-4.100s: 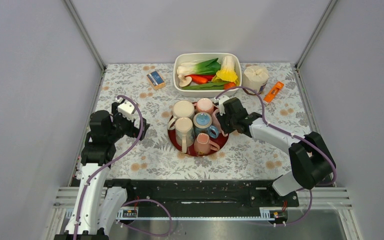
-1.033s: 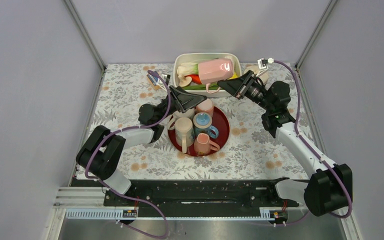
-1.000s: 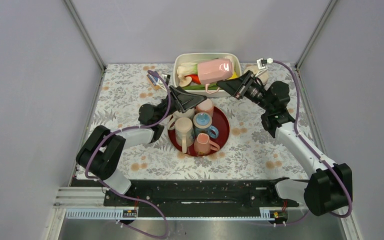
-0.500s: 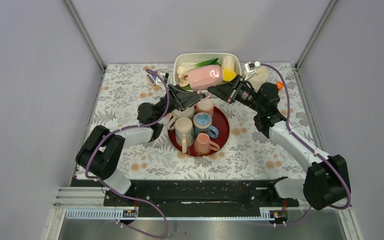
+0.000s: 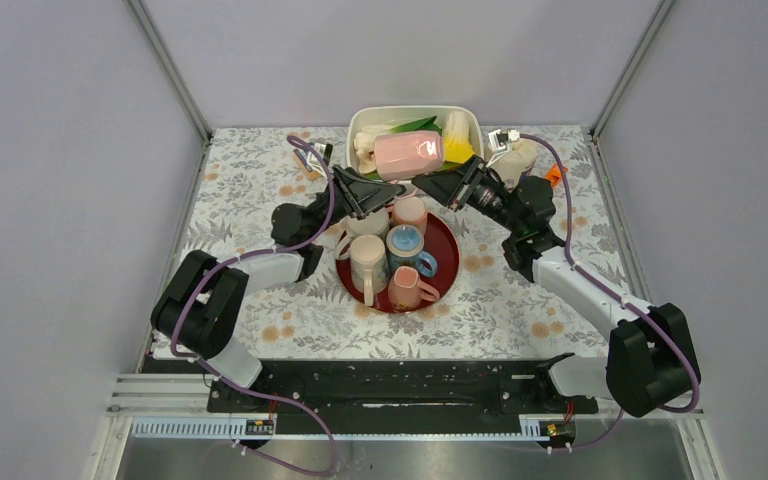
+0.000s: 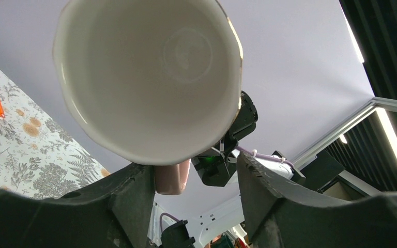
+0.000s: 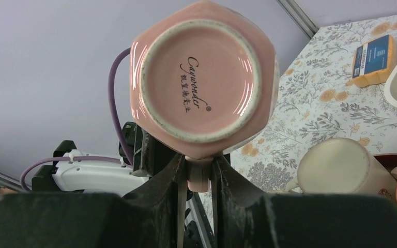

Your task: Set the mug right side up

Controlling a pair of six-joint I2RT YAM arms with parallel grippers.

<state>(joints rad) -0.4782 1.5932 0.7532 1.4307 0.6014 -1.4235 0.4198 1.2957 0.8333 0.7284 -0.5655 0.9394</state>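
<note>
A pink mug (image 5: 408, 155) hangs on its side in the air over the white tub, mouth toward the left arm, base toward the right arm. My right gripper (image 5: 426, 184) is shut on the mug's handle (image 7: 198, 178), and the stamped pink base (image 7: 201, 77) fills the right wrist view. My left gripper (image 5: 393, 188) comes in from the left below the mug. In the left wrist view the white inside of the mug (image 6: 150, 77) faces the camera. The left gripper (image 6: 194, 170) stands open, the handle (image 6: 171, 178) beside its left finger and a gap on the other side.
Below the mug, a red tray (image 5: 447, 236) carries several other mugs; a cream one (image 7: 341, 170) is upside down. A white tub (image 5: 472, 118) of toy vegetables stands behind it. A small blue and orange box (image 7: 375, 60), a cream roll (image 5: 518, 158) and an orange object (image 5: 557, 172) lie on the floral cloth.
The right arm has carried the pink mug up from the tray, toward the left gripper. The left jaws have narrowed around the handle.
</note>
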